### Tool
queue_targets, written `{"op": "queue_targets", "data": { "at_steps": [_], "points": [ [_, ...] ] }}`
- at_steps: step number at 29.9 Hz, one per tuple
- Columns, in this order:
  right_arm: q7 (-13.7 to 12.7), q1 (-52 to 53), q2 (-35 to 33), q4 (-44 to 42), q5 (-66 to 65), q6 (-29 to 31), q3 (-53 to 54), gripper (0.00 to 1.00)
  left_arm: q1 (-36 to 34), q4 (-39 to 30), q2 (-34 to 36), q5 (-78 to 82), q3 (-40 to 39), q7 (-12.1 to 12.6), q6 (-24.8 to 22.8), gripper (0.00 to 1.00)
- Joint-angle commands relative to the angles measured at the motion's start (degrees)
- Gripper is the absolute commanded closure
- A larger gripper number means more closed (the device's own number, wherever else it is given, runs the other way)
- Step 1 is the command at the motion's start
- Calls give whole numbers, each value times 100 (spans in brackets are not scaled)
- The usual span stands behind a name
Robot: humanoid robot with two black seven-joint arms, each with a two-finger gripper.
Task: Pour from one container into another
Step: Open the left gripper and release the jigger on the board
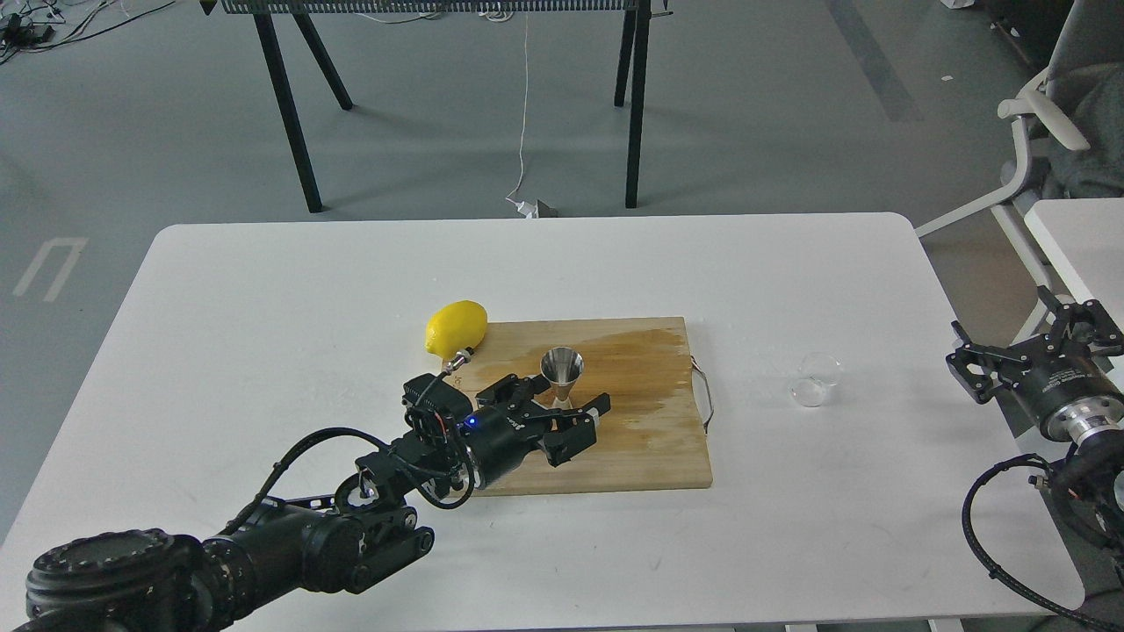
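Left gripper [562, 399] sits low over the wooden cutting board [641, 439], fingers spread wide, one each side of the steel jigger [562, 376] at its lower cone. Can't tell if either finger touches it; no pinch visible. Blue LED lit on the gripper body. Left arm comes in from the near-left corner of the worktop [263, 351], cable looped at the wrist.

Lemon [456, 327] lies at the board's far-left corner, partly on the board edge, close behind the left wrist connector, apart from the jigger.

Jigger stands upright on the board, left of the board's centre, toward its far edge, open mouth up, thin gold band at the waist. Contents not discernible.

Board lies about mid-worktop, a darker wet-looking stain across its far-right part, metal handle [705, 395] on its right edge.

Clear glass cup [815, 379] is off the board on the bare worktop, toward the right edge, well apart from the jigger and from both grippers. It looks tipped rather than upright; hard to be sure with the glass.

Right gripper [1036, 338] hovers beyond the worktop's right edge, fingers spread, holding nothing.
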Motion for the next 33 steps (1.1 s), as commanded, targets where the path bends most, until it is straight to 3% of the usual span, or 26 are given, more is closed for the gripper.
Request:
{"op": "queue_targets", "data": {
  "at_steps": [1,33],
  "points": [
    [9,-1,0,9,0,0,0,1,0,3,0,-9,-8,0,0,6],
    [0,-45,0,9,0,0,9,1,71,3,106,-53,-52,0,0,6]
  ]
}}
